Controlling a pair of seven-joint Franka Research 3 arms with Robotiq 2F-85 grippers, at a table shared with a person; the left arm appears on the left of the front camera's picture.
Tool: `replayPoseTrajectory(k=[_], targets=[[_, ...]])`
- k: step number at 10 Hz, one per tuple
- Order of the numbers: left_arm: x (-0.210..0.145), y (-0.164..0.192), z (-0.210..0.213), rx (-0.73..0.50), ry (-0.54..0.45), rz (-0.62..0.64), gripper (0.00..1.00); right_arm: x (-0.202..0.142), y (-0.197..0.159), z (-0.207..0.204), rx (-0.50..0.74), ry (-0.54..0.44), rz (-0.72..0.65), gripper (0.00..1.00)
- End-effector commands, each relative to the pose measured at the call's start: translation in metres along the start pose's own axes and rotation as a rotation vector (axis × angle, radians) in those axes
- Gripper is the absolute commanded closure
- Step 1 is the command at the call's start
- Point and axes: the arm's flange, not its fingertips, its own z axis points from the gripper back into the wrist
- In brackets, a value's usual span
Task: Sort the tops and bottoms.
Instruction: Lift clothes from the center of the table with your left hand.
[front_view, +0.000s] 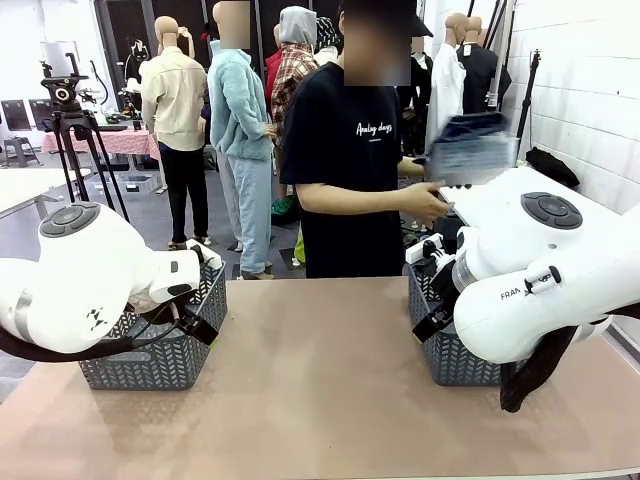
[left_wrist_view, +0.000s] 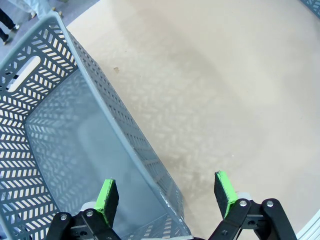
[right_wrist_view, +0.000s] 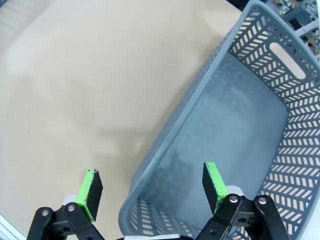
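Observation:
Behind the table's far edge the person holds up a clear plastic bin with dark blue clothes in it above the right arm. My left gripper is open, hanging over the near corner of the left grey basket; one green pad is over the basket's floor, the other over the table. My right gripper is open too and straddles the wall of the right grey basket the same way. Nothing sits between either pair of fingers.
The tan tabletop stretches between the left basket and the right basket. The person's hand reaches out over the right basket. A tripod stands at the back left.

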Motion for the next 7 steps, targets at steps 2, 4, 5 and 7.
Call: replayPoseTrajectory(k=[2,4,5,7], targets=[[-0.001,0.002,0.000,-0.001,0.000,0.006,0.00,0.000,0.000,0.000,0.000,0.000,0.000,0.00],[-0.001,0.002,0.000,-0.001,0.000,0.006,0.00,0.000,0.000,0.000,0.000,0.000,0.000,0.00],[0.000,0.000,0.000,0.000,0.000,0.000,0.00,0.000,0.000,0.000,0.000,0.000,0.000,0.00],[0.010,0.000,0.026,-0.011,-0.053,-0.007,0.00,0.004,-0.006,0.037,-0.021,-0.082,0.017,0.00]])
